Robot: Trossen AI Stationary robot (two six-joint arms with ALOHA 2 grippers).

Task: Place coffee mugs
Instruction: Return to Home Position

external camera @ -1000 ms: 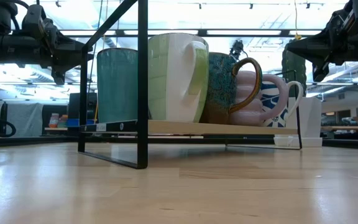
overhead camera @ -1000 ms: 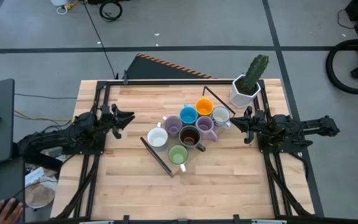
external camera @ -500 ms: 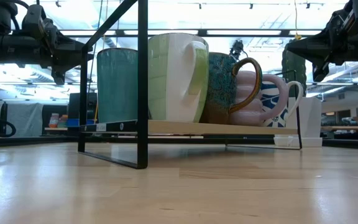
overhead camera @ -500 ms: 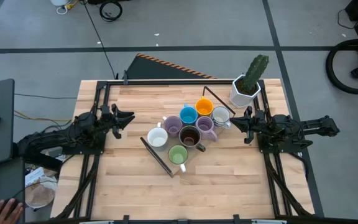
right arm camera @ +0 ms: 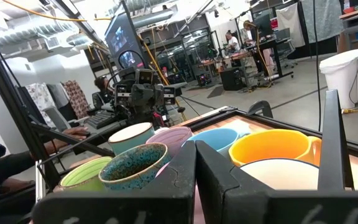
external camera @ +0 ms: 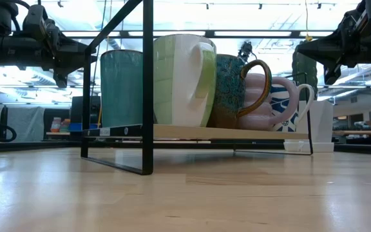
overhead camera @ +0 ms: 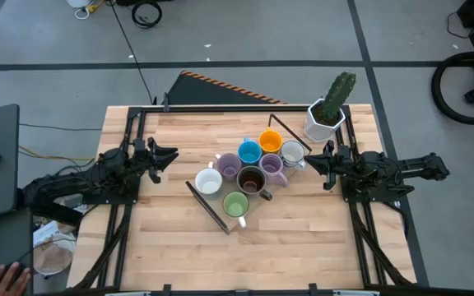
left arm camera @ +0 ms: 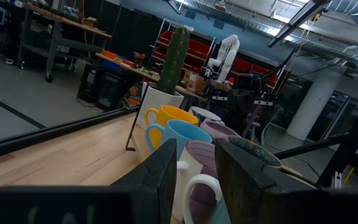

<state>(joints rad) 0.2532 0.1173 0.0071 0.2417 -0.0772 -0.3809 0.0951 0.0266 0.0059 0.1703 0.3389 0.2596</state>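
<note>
The eight coffee mugs point(external camera: 179, 77) stand upright, crowded rim to rim, on a low black-framed shelf point(overhead camera: 206, 205) that lies slantwise in the middle of the wooden surface point(overhead camera: 171, 242). The green mug point(overhead camera: 235, 204) takes the front end, with the white mug point(overhead camera: 208, 182) beside it on the left arm's side. Behind them come the dark brown mug point(overhead camera: 251, 179) and a lilac mug point(overhead camera: 229, 168), then a purple mug point(overhead camera: 272, 167) and the blue mug point(overhead camera: 249, 152). The orange mug point(overhead camera: 271, 142) and the silvery-white mug point(overhead camera: 292, 154) close the far end, near the white faceted cactus pot point(overhead camera: 323, 122) at the surface's back corner.

The left hand point(overhead camera: 174, 154) hovers level above the surface, well clear of the shelf, holding nothing, its fingers point(left arm camera: 160, 180) a little apart. The right hand point(overhead camera: 307, 161) hangs just beside the silvery-white mug without touching it, fingers point(right arm camera: 166, 180) pressed together and empty.

A person's hand point(overhead camera: 11, 278) shows off the surface's front left corner.
</note>
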